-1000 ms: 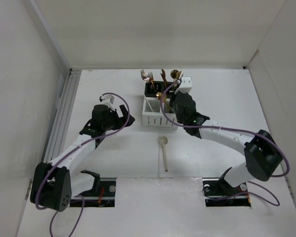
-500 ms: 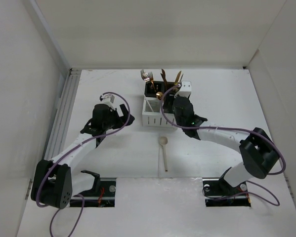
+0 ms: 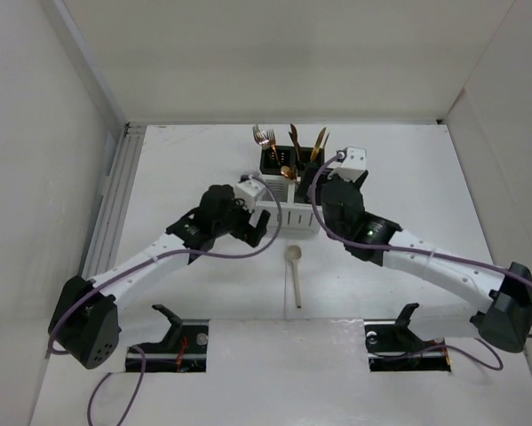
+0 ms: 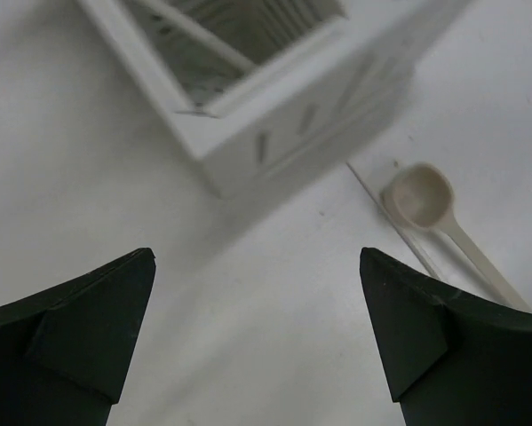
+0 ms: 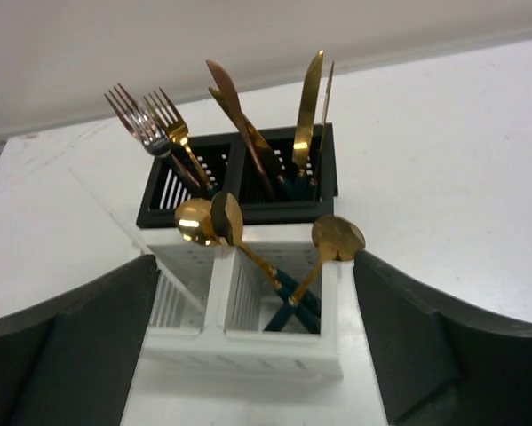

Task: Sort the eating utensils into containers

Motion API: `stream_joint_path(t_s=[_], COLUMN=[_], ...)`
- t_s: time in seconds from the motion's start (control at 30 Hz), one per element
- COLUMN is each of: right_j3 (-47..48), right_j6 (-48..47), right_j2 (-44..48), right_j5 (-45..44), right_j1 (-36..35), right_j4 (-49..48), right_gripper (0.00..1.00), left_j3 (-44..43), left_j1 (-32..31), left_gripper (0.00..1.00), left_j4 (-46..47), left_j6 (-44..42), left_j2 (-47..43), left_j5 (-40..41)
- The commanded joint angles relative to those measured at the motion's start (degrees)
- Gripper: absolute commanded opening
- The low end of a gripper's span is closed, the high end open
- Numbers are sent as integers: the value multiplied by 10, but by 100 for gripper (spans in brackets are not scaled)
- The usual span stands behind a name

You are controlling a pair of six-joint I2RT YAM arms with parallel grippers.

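Note:
The cream spoon (image 3: 294,271) lies flat on the table in front of the white slotted container (image 3: 281,213); its bowl (image 4: 418,195) shows at right in the left wrist view. My left gripper (image 3: 260,225) hovers open and empty over bare table by the white container's corner (image 4: 274,133). My right gripper (image 5: 257,342) is open, high up near the white container (image 5: 248,346), holding nothing. Three gold spoons (image 5: 338,238) with dark green handles stand in that container's right compartment. The black container (image 5: 186,217) behind holds forks (image 5: 146,124) on the left and knives (image 5: 308,98) on the right.
The black container (image 3: 292,161) stands right behind the white one near the back wall. White enclosure walls rise on three sides. A slotted rail (image 3: 115,195) runs along the table's left edge. Both arm bases sit at the near edge.
My right gripper has opened and a gold spoon now stands in the white container; that arm drew back. My left arm swung right toward the white container and the cream spoon.

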State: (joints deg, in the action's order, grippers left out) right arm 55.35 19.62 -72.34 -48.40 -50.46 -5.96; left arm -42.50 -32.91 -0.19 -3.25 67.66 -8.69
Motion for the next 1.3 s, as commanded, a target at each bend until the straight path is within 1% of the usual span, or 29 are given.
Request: stream_joint_path(t_s=[0.0, 0.03, 0.07, 0.17, 0.2, 0.23, 0.27, 0.3, 0.37, 0.43, 0.57, 0.6, 0.67, 0.7, 0.77, 0.8, 0.83, 0.97, 1.03, 1.13, 1.17, 1.27], right_j3=[54, 64, 75, 104, 114, 120, 125, 125, 131, 108, 51, 42, 17, 12, 12, 12, 19, 38, 44, 38, 38, 19], right_j6=[100, 181, 210, 303, 324, 345, 395, 418, 467, 484, 511, 517, 524, 524, 524, 524, 524, 524, 524, 530, 530, 530], right_j2=[29, 29, 29, 21, 13, 13, 4, -2, -2, 15, 68, 89, 108, 115, 127, 127, 127, 106, 99, 99, 106, 125], right_j5=[-92, -97, -108, -119, -135, -140, -145, -153, -153, -147, -141, -141, -141, -141, -153, -153, -153, -165, -165, -165, -171, -177], right_j1=[-21, -21, -21, -21, -21, -21, -21, -21, -21, -21, -26, -26, -26, -26, -26, -26, -26, -26, -26, -26, -26, -26], right_j4=[179, 227, 312, 413, 470, 500, 533, 583, 617, 626, 612, 606, 599, 594, 594, 594, 599, 605, 618, 619, 619, 625], right_gripper=[99, 99, 99, 99, 99, 99, 100, 100, 100, 100, 100, 100, 100, 99, 99, 99, 98, 98, 98, 98, 98, 98], left_j3=[-20, -28, -38, -62, -62, -67, -67, -67, -67, -56, -50, -50, -35, -35, -29, -29, -29, -50, -76, -88, -88, -108], left_j1=[-62, -74, -105, -144, -153, -161, -168, -176, -183, -201, -215, -215, -215, -215, -215, -222, -230, -281, -312, -324, -324, -324], left_gripper=[100, 100, 100, 100, 100, 100, 100, 100, 100, 100, 91, 88, 79, 76, 70, 64, 62, 62, 65, 66, 66, 63], left_j4=[-89, -96, -97, -97, -102, -102, -110, -124, -131, -131, -106, -106, -106, -106, -106, -112, -118, -153, -174, -188, -197, -213], left_j6=[-80, -87, -87, -26, -2, 59, 103, 148, 241, 263, 279, 279, 293, 293, 300, 300, 300, 300, 300, 319, 337, 343], left_j2=[14, 21, 28, 58, 67, 75, 81, 87, 102, 118, 140, 140, 140, 140, 140, 140, 140, 160, 183, 208, 215, 236], left_j5=[17, 0, 0, 0, 0, 0, 10, 39, 62, 81, 76, 75, 83, 83, 73, 73, 73, 93, 109, 133, 143, 160])
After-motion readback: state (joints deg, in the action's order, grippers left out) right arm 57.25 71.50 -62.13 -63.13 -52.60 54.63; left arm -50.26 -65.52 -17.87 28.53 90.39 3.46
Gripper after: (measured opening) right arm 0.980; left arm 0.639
